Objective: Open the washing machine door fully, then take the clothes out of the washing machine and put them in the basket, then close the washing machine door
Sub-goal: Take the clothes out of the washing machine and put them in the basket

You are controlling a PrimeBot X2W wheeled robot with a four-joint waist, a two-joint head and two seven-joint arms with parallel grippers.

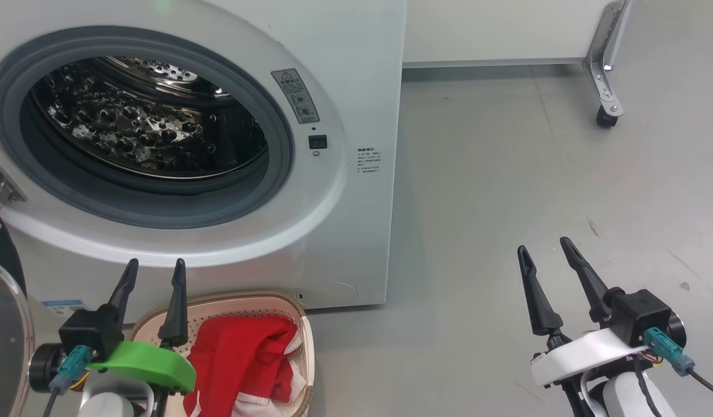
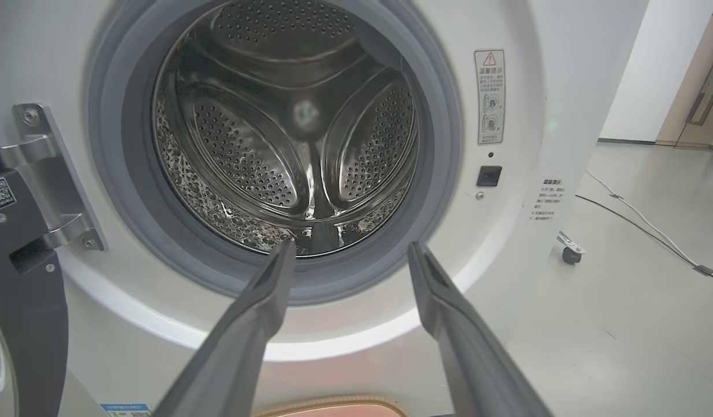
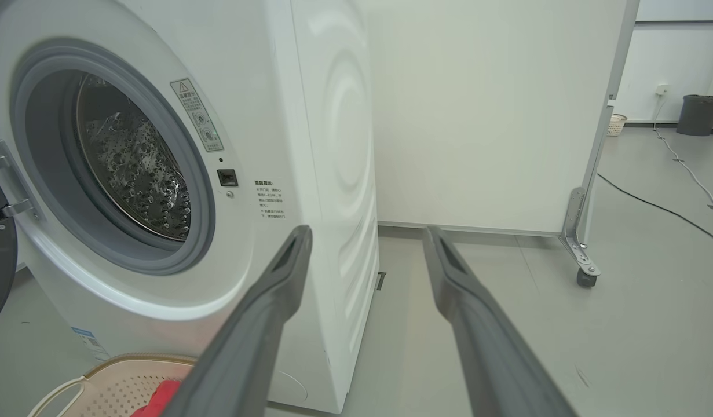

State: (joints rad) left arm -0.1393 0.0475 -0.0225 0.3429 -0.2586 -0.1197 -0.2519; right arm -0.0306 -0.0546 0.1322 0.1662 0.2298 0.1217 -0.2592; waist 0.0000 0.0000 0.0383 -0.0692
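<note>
Both sets of jaws stand apart and hold nothing: left gripper (image 1: pixel 156 263) above the basket (image 1: pixel 307 341), right gripper (image 1: pixel 544 246) over bare floor (image 1: pixel 507 174). The clothes (image 1: pixel 240 359) lie in the basket, directly below the washing machine (image 1: pixel 356 231) porthole; the drum (image 2: pixel 298 145) shows bare steel. The washing machine door (image 1: pixel 3 324) is swung open at the left. Probable hazard: on closing, the door could strike the left arm in its sweep, or a glancing push could slip off the glossy rim. The floor is smooth and grey; a castored partition (image 3: pixel 582 255) and cables (image 3: pixel 651 202) lie to the right.
</note>
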